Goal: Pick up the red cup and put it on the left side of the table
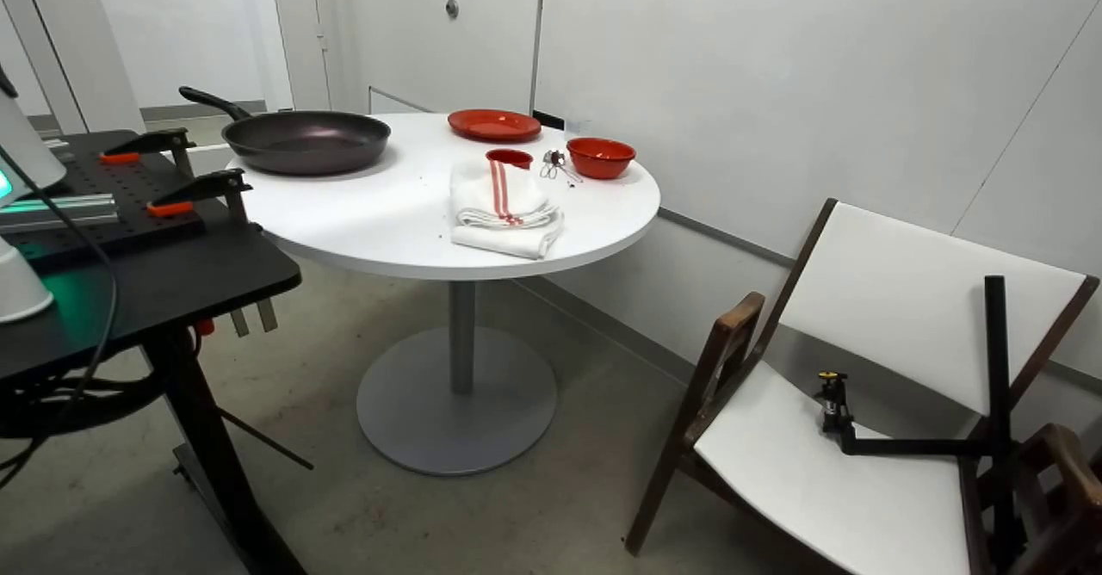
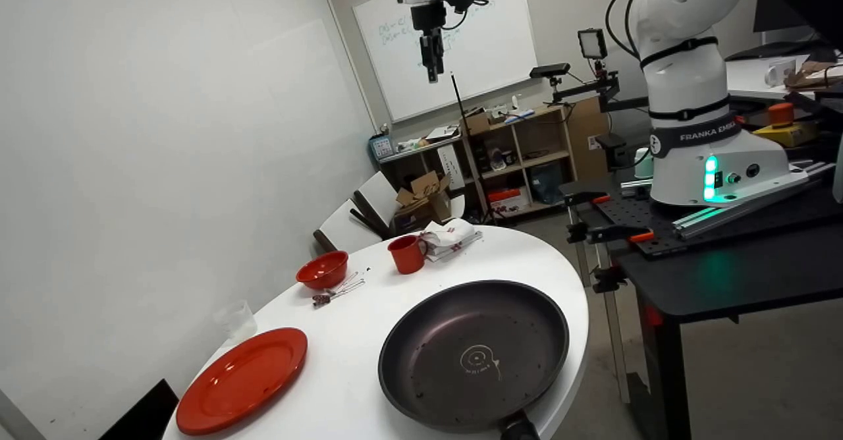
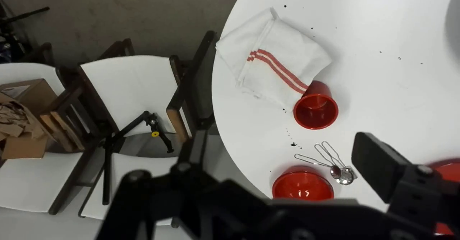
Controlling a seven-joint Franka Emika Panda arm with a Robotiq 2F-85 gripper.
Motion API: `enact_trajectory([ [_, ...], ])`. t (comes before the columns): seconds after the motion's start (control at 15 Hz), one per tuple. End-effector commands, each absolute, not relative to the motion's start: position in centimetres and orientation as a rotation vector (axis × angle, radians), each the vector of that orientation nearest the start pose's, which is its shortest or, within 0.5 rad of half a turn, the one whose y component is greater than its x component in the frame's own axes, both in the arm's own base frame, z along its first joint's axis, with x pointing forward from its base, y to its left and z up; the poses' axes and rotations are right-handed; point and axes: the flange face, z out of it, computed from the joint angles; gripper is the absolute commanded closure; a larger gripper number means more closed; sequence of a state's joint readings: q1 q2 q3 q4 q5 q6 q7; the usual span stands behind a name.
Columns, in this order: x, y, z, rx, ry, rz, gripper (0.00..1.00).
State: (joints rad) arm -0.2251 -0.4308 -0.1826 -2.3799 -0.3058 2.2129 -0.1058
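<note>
The red cup [image 1: 510, 159] stands upright on the round white table [image 1: 379, 213], partly hidden behind a folded towel. The cup [image 2: 407, 255] shows its side and a handle next to the towel in an exterior view. In the wrist view the cup [image 3: 316, 114] is right of centre with its empty inside showing, its side partly covered by the towel's corner. My gripper [image 2: 432, 61] hangs high above the table level, well apart from the cup. In the wrist view the gripper [image 3: 284, 153] has its fingers spread wide with nothing between them touching.
A white towel [image 3: 276, 56] with red stripes lies against the cup. A red bowl [image 3: 303, 184], metal measuring spoons [image 3: 339, 171], a red plate [image 2: 242, 381], a clear cup [image 2: 236, 321] and a large black pan [image 2: 474, 354] share the table. Chairs [image 1: 826, 437] stand beside it.
</note>
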Motion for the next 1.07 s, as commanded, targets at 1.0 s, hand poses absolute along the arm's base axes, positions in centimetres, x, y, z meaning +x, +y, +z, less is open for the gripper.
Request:
enact_trajectory([
  [1.0, 55.7, -16.5, 39.4, -3.304, -0.816, -0.094, 0.00],
])
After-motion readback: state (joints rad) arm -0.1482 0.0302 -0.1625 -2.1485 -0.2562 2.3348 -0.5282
